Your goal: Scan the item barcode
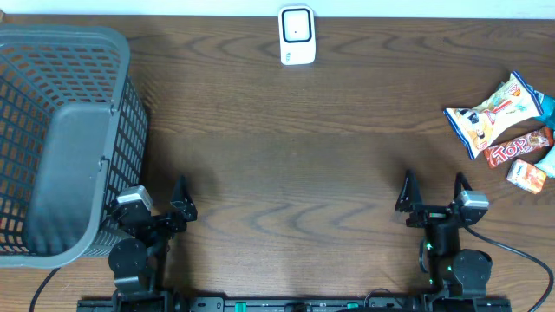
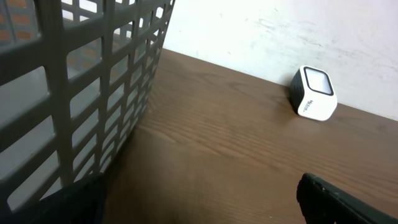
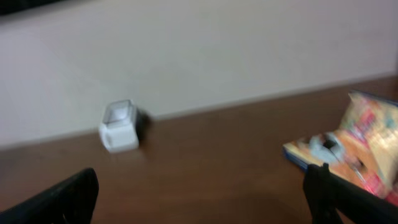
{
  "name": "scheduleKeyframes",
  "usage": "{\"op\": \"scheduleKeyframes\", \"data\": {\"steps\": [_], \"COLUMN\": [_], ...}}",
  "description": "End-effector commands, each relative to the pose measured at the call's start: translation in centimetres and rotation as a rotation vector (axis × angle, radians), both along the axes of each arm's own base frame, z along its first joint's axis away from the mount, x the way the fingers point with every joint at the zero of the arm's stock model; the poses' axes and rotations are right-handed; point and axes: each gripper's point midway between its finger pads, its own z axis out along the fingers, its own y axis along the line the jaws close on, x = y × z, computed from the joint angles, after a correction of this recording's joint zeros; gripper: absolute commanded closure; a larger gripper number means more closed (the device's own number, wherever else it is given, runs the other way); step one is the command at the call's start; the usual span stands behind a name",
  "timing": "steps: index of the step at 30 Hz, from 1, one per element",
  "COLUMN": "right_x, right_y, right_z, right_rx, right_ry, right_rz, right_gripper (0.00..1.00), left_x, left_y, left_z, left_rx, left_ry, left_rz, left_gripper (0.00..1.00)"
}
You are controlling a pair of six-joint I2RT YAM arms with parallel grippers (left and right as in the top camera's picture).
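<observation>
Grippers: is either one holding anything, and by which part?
Nothing is held. The left gripper and right gripper both stand with fingers spread and only brown wooden table between them; the colourful snack packets lie untouched to the right.

The picture is blurred, but it shows a small white boxy barcode scanner (image 3: 120, 127) with a dark back standing on the brown wooden table (image 3: 236, 137), close to the pale wall (image 3: 217, 50) that rises behind it. At the right edge a colourful crinkled plastic snack packet (image 3: 351, 146) in yellow, orange and blue lies flat on the wood, well apart from the scanner. The right gripper (image 3: 203, 179) has its two dark fingers (image 3: 62, 199) at the bottom corners, spread wide, with only tabletop between them.
</observation>
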Motion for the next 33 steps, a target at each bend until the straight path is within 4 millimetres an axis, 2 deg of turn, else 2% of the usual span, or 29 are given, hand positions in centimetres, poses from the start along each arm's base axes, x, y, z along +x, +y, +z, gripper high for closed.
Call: {"op": "scheduleKeyframes", "data": {"steps": [1,3,12,33], "right_x": [-0.13,-0.17,-0.12,-0.11], "right_y": [-1.49,-1.52,-0.82,-0.75], "right_z": [-1.44,-1.99,-2.17,-2.08], "right_rx": [-0.051,-0.083,-0.153,-0.152], "right_ry": [0.059,0.083,0.090,0.087], "right_rz": [-0.084,-0.085,-0.041,-0.036], "right_gripper": [0.01,0.01,0.01,0.01], "left_x": [-0.03,-0.03,-0.03,-0.03], "left_y": [0.04,0.04,0.04,0.04], "left_z": [-1.34,-1.34,-1.34,-1.34], "left_rx": [0.000,0.000,0.000,0.000], "left_ry": [0.032,0.032,0.032,0.032], "left_rz": [0.003,0.003,0.003,0.003], "left_gripper": [0.02,0.02,0.02,0.02]}}
